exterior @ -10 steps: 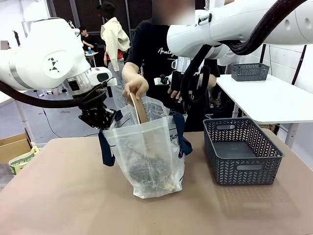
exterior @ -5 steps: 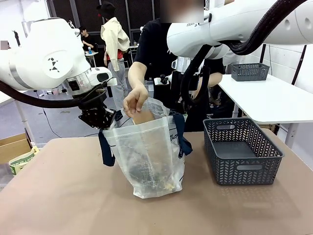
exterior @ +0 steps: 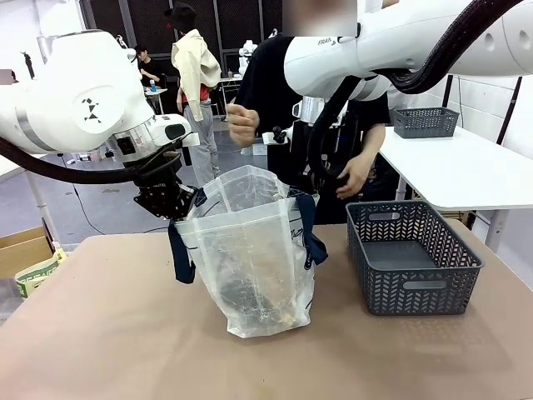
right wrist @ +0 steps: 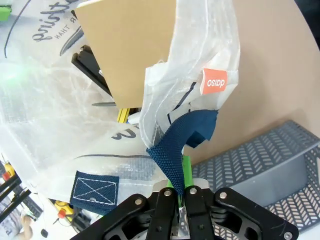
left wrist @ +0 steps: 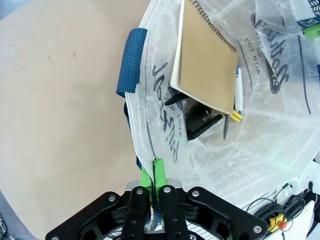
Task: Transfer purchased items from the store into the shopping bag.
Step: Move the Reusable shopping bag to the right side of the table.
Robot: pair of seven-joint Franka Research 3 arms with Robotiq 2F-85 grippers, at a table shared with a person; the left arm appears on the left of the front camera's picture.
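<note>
The shopping bag (exterior: pixel 250 262), translucent white with navy straps, stands open mid-table between both arms. My left gripper (exterior: pixel 175 208) is shut on its left rim; in the left wrist view the green pads (left wrist: pixel 146 178) pinch the plastic edge beside a navy handle (left wrist: pixel 131 62). My right gripper (exterior: pixel 310 190) is shut on the right side, with its pads clamped on the navy strap (right wrist: pixel 175 147). A brown spiral notebook (left wrist: pixel 205 65) leans inside the bag over dark items and a pen, and is also seen as the notebook (right wrist: pixel 127 45) in the right wrist view.
An empty dark grey lattice basket (exterior: pixel 414 258) sits right of the bag. A second basket (exterior: pixel 425 122) is on the white side table. The person stands behind the bag with one hand (exterior: pixel 241 123) raised and the other hand (exterior: pixel 350 179) near my right gripper.
The person's hand lowered the brown notebook into the bag, let go and rose clear of it. Both grippers kept their hold on the bag without moving.
</note>
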